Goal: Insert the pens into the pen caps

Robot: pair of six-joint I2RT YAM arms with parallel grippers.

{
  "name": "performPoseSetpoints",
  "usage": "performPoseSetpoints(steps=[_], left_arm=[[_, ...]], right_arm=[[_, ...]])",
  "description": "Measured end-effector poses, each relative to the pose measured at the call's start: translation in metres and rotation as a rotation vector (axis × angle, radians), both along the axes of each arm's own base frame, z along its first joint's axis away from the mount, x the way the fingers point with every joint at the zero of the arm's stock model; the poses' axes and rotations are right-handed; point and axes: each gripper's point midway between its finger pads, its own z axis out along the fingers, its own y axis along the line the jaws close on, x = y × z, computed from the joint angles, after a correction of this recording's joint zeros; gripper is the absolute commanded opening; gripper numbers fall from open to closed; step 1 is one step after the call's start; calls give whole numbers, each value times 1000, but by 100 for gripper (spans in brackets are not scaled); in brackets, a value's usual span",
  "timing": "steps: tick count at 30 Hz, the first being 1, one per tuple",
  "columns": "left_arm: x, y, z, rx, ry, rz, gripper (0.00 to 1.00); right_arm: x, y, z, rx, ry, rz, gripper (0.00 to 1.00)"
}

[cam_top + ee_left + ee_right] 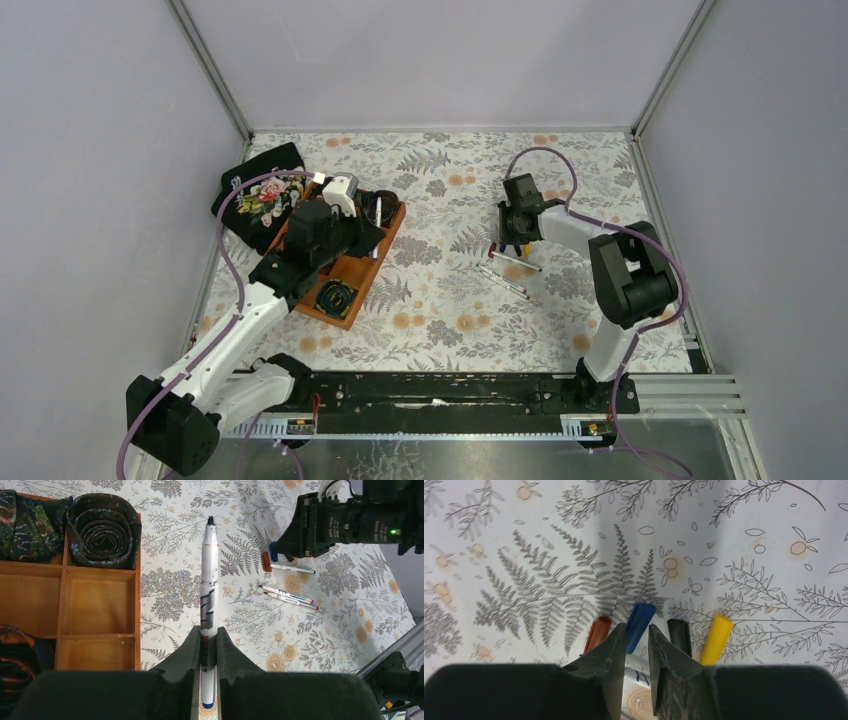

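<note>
My left gripper (pixel 208 632) is shut on a white pen (pixel 209 585) with a blue rear end; its black tip points away. In the top view this gripper (pixel 372 215) hovers over the wooden tray. My right gripper (pixel 638 627) is low over the table (pixel 513 243), its fingers still part open around the near end of the blue cap (pixel 639 620). The red cap (pixel 597 632), black cap (pixel 680 634) and yellow cap (pixel 716 637) lie beside it. Three more pens lie on the cloth (pixel 295 570) (pixel 286 593) (pixel 295 601).
A wooden tray (pixel 345 270) with compartments holds rolled ties (pixel 102 530) at the left. A black floral cloth (pixel 262 195) lies behind it. Grey walls enclose the table on three sides.
</note>
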Motion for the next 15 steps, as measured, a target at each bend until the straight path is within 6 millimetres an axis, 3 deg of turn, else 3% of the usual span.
performPoseSetpoints(steps=[4, 10, 15], left_arm=[[0, 0, 1, -1, -2, 0, 0], [0, 0, 1, -1, -2, 0, 0], [0, 0, 1, 0, -2, 0, 0]], right_arm=[[3, -4, -14, -32, 27, -19, 32], [8, -5, -14, -43, 20, -33, 34], [15, -3, -15, -43, 13, -34, 20]])
